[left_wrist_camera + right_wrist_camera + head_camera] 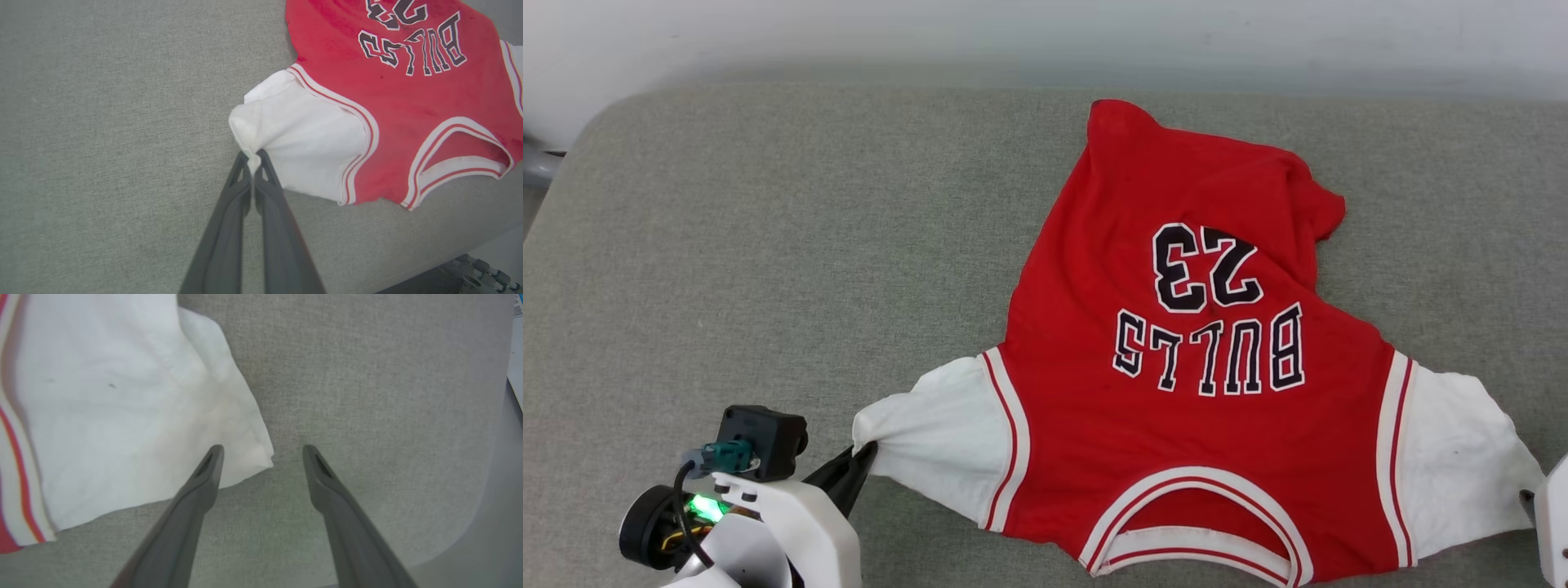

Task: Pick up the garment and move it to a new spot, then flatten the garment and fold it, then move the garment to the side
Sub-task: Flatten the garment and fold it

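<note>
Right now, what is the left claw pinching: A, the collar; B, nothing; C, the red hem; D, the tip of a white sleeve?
D: the left claw is shut on the bunched tip of the white sleeve of the jersey, with fabric pinched between its fingers.

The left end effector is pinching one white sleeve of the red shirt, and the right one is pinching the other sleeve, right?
Not quite. The left end effector does pinch one white sleeve of the red shirt, but the right end effector is open, its fingers apart at the other sleeve corner without gripping it. The right wrist view shows it.
</note>
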Robot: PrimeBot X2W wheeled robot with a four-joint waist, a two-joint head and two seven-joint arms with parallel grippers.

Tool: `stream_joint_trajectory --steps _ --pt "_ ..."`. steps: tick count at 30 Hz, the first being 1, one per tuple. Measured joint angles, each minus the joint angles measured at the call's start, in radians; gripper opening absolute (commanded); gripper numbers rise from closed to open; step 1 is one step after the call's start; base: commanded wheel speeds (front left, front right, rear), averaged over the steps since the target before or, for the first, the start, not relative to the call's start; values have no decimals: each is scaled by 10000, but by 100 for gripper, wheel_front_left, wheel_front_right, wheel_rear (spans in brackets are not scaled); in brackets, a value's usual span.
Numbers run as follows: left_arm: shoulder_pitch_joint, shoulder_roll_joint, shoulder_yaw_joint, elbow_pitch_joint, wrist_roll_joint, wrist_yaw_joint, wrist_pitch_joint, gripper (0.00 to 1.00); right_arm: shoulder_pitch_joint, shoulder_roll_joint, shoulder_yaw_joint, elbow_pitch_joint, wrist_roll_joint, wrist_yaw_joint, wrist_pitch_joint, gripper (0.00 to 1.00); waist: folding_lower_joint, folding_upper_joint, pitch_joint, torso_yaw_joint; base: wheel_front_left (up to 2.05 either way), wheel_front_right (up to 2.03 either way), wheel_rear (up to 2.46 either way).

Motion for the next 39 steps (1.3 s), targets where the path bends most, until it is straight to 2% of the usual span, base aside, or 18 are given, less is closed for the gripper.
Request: stream_joint_trajectory --steps 5,14,15,16,20,29,34,39 --pt "-76 17 -52 -46 2 -15 12 0 -179 -81 -176 393 -31 0 265 100 0 0 244 169 0 0 0" --pt "-217 90 -38 -75 4 -35 -8 0 -170 272 -265 943 412 -59 320 100 0 -1 629 299 0 0 0" --pt "-217 107 -35 -59 4 -35 -8 0 -170 286 -226 974 447 -82 339 39 0 -1 634 297 0 0 0" --pt "-217 128 -31 -46 4 -35 -8 0 -169 286 -159 997 472 -84 339 0 0 -1 625 295 0 0 0" --pt "-214 167 -8 33 2 -29 -12 0 -169 477 -6 1170 593 -65 113 0 0 -1 466 268 0 0 0" --pt "-144 253 182 -6 4 58 -330 0 -357 265 207 805 909 -2 -959 0 0 0 -303 53 0 0 0" --pt "-188 477 439 -217 25 38 -477 0 -1055 -58 368 -184 1225 -2 -1070 0 0 0 -850 -122 0 0 0" --pt "-662 882 911 -585 142 -36 -685 0 -1977 -782 617 -777 1507 0 -1005 0 0 0 -1402 -302 0 0 0"
